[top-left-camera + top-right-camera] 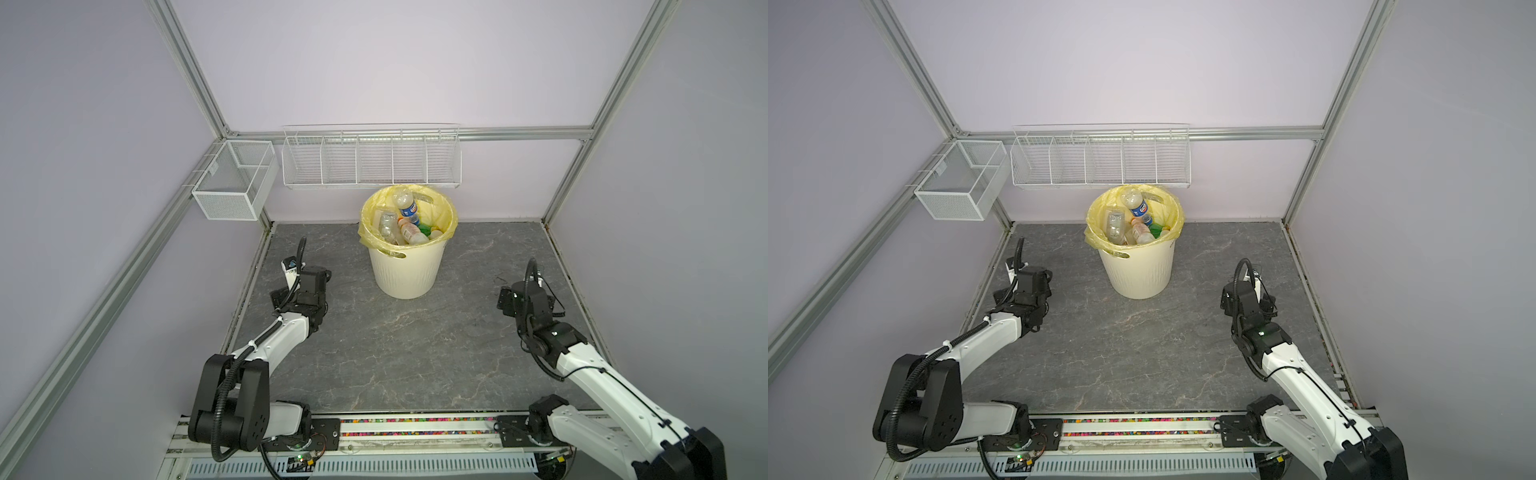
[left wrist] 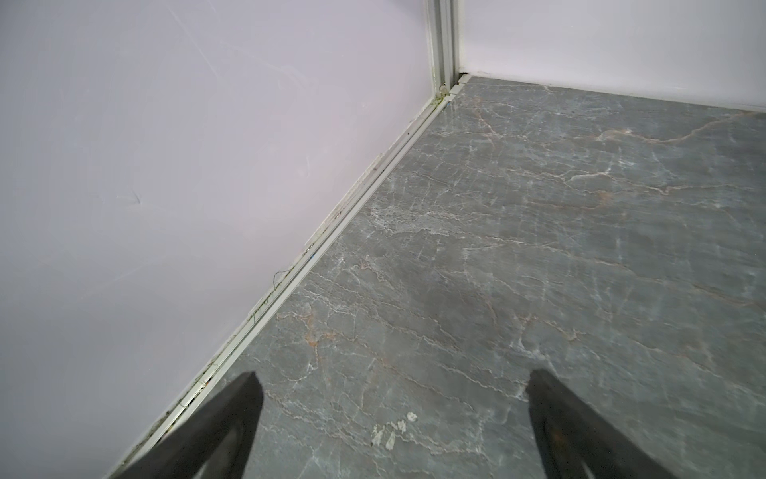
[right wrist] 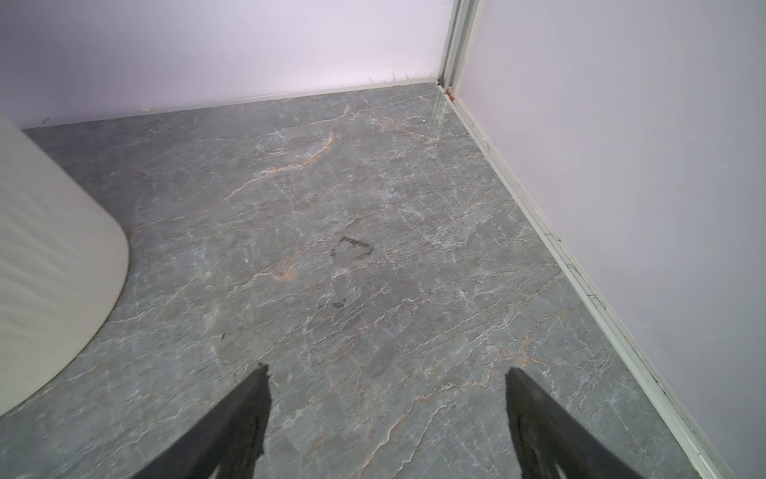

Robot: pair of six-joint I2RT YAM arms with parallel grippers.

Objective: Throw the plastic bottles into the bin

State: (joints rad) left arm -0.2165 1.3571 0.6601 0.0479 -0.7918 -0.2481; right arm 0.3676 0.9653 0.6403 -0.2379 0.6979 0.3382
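The bottles (image 1: 409, 210) lie piled in the bin (image 1: 405, 272) at the back, well apart from my left gripper (image 2: 393, 381) and right gripper (image 3: 387, 373), both spread wide, arms reaching forward low over the table (image 1: 395, 353).

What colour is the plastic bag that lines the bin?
Pale yellow. The bag lines the cream-white bin and shows best in a top view.

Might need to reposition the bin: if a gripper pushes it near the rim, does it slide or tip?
Likely tips before sliding: the bin is tall and tapers to a narrower base. Probably light: only plastic bottles show inside. The yellow bag over its rim looks loose, likely slippery.
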